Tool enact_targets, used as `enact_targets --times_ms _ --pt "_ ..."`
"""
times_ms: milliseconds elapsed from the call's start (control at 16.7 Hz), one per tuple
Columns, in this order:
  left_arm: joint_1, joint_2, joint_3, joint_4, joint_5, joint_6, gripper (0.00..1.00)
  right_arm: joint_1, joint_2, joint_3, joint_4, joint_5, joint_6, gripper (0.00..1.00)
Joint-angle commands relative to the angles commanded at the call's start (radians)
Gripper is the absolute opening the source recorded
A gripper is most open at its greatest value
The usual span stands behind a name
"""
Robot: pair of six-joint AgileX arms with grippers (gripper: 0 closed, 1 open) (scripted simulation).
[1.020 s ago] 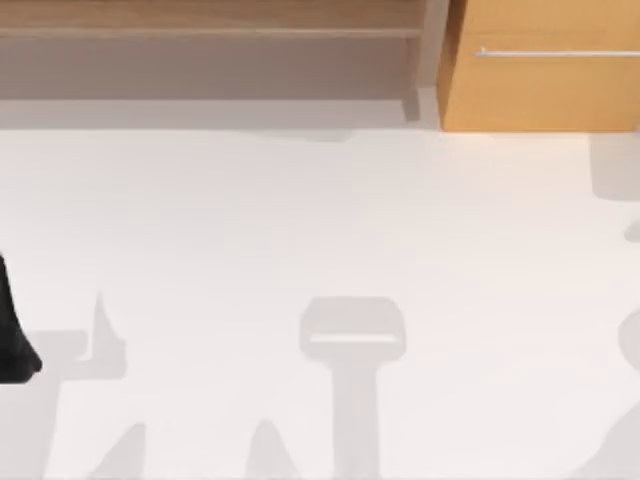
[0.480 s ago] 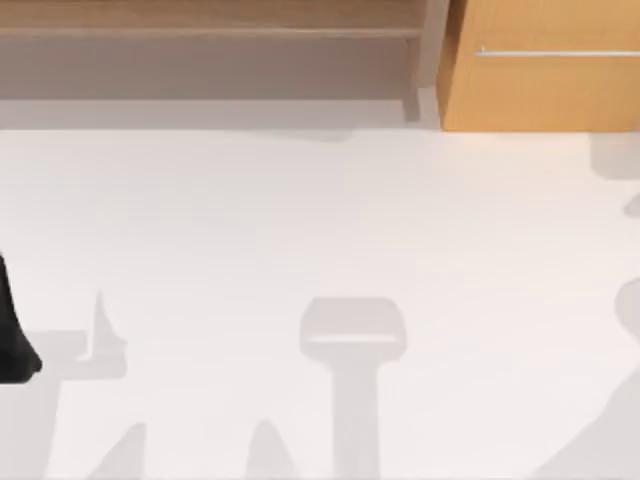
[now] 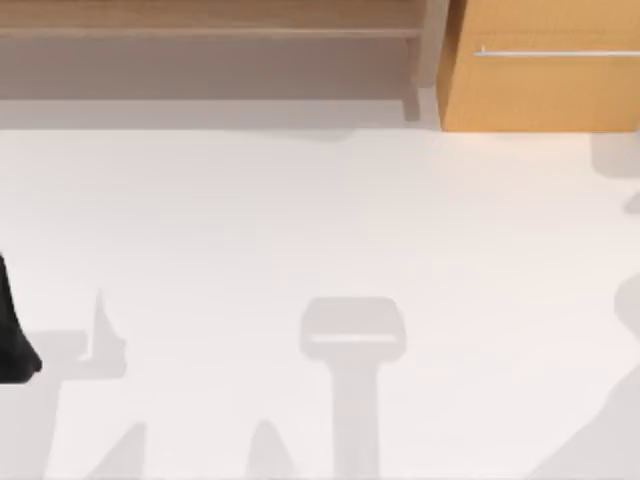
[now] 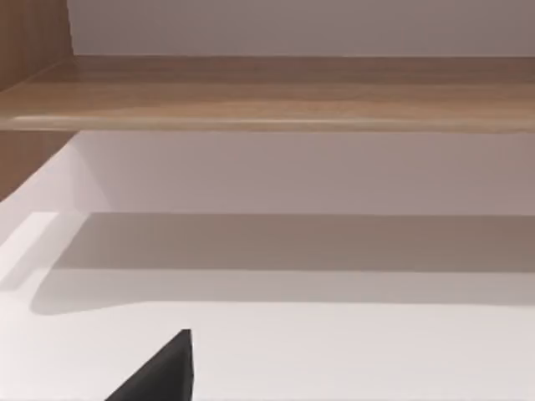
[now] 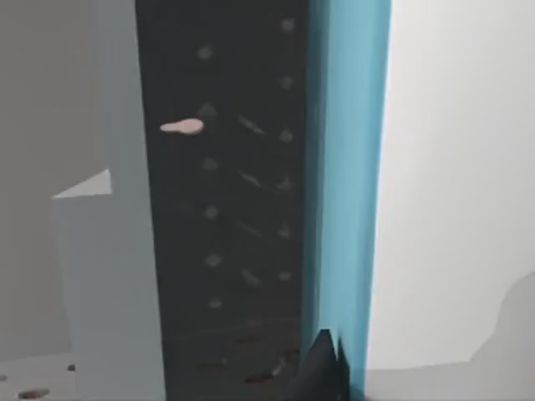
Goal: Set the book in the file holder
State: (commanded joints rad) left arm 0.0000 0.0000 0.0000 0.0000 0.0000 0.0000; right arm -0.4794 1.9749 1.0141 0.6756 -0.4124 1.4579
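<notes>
Book at right gripper, beside dark perforated panel; left arm parked.

Top view: white table [image 3: 300,220], wooden shelf [image 3: 200,25], orange cabinet [image 3: 540,90]; left arm [image 3: 12,335] dark at the left edge. Left wrist view: one dark left fingertip [image 4: 163,372] over the table, shelf beyond; finger gap cannot be told. Right wrist view: teal-blue book [image 5: 347,184] upright just ahead of the right gripper's dark fingertip [image 5: 322,372], touching it; grip cannot be told. Perforated panel [image 5: 226,209] beside the book.

One teal-blue book [image 5: 347,167] stands against one dark, perforated file holder [image 5: 226,209]. One white desk [image 3: 300,220] carries them. Behind it stand one wooden shelf [image 3: 200,30] and one orange cabinet [image 3: 540,90].
</notes>
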Motion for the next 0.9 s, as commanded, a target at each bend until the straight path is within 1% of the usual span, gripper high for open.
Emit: enact_targets --times_ms 540,600,900 --pt "0.0 0.0 0.0 0.0 0.0 0.0 1.0 0.0 0.0 0.0 0.0 0.0 0.0 0.98" --pt "0.0 0.0 0.0 0.0 0.0 0.0 1.0 0.0 0.0 0.0 0.0 0.0 0.0 1.0" --pt "0.0 0.0 0.0 0.0 0.0 0.0 1.0 0.0 0.0 0.0 0.0 0.0 0.0 1.0"
